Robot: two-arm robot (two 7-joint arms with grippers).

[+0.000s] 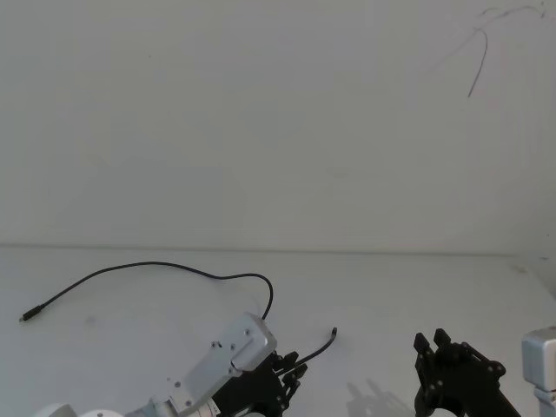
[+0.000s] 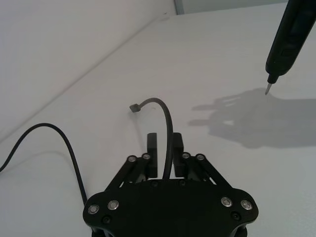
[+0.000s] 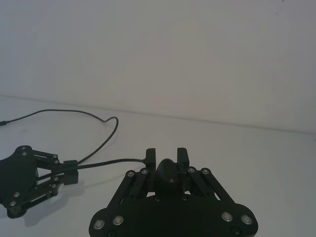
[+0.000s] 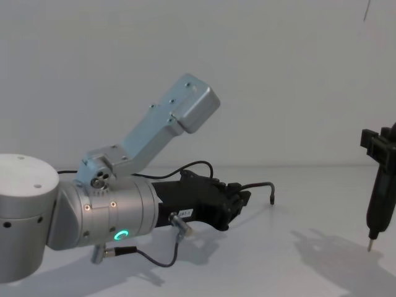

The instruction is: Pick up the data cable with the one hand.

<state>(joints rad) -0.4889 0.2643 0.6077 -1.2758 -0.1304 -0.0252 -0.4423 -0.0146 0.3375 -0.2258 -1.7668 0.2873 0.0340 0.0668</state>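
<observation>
L gripper [image 2: 164, 144] clamped on data cable [image 2: 169, 121] nr its free end, tip arcing above table [image 2: 222, 59]; R gripper [image 3: 166, 155] parked, closed on slim tool [image 4: 375, 198]. Risk — thin cable slips out if trailing length drags.

White table [image 1: 391, 295], white wall [image 1: 261, 113] behind with thin dark mark [image 1: 476, 69]; slim black tool [image 4: 377, 204] upright, tip down.

Head looks down, chest sideways, wrists close behind jaws; all share the data cable [image 1: 174, 265]

data cable [image 1: 174, 266] on table [image 1: 391, 295] | left pincer [image 1: 297, 363] at its right end | right pincer [image 1: 430, 339] farther right
</observation>
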